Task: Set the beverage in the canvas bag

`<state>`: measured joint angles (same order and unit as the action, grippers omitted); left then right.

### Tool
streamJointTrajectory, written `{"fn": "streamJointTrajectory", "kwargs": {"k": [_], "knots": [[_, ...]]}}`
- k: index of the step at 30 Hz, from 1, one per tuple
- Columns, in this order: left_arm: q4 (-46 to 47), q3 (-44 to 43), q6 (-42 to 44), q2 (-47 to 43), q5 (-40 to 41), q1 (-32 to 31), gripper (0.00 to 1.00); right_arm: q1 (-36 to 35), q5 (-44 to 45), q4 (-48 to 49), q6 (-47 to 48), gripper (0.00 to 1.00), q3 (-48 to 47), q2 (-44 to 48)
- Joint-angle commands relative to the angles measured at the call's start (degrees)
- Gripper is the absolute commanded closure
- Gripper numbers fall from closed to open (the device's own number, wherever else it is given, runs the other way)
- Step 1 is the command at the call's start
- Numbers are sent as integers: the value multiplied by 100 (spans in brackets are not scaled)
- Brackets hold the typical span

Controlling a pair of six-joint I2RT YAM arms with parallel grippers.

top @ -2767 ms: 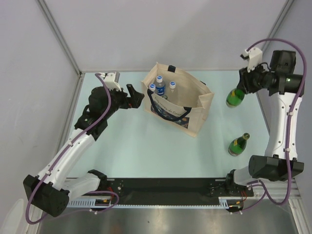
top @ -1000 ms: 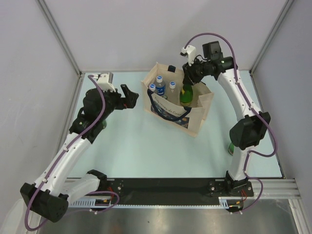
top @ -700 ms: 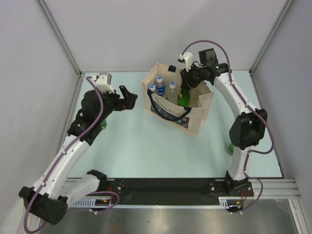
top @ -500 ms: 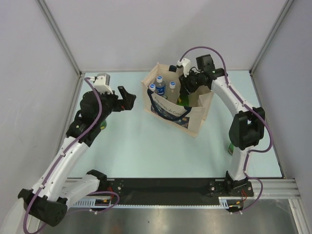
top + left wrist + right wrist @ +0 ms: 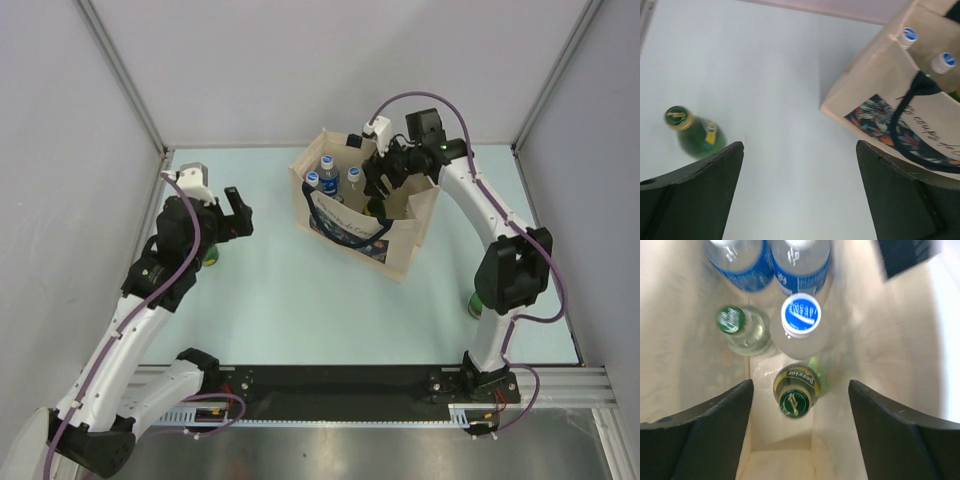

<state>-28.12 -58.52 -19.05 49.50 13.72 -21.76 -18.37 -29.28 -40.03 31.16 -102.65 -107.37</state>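
Overhead, right jaws released above green bottle standing in canvas bag, left jaws spread

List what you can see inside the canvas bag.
Inside the canvas bag: a green bottle, a green-capped clear bottle, a blue-capped water bottle and two blue-labelled bottles. Their bases are hidden from view.

table: pale mint top | walls: plain grey, three sides | rail: black, along near edge

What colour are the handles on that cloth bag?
Dark navy, against the beige canvas bag; the left wrist view shows a handle best.
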Motion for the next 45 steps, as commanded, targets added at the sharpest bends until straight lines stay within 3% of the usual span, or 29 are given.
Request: {"fn": "streamJointTrajectory", "kwargs": {"k": [1,8,14,22,34,45], "knots": [[-677,-423,77,34,1080,75,0,35,-315,-294,145,15,-816,760],[-1256,-669,-555,499,853,846,0,-70,-1316,-1024,399,10,-828,1323],[-1380,-827,-881,911,739,1462,1,-404,-1379,-910,488,10,296,1991],[-1688,-1082,-1382,1791,817,1991,4,-457,-1545,-849,330,9,518,2299],[-1381,-1293,-1224,2802,808,2466,39,-457,-1476,-717,242,9,720,2370],[-1258,-1504,-1013,3189,738,2501,42,-448,-1379,-699,251,9,782,2388]]}}
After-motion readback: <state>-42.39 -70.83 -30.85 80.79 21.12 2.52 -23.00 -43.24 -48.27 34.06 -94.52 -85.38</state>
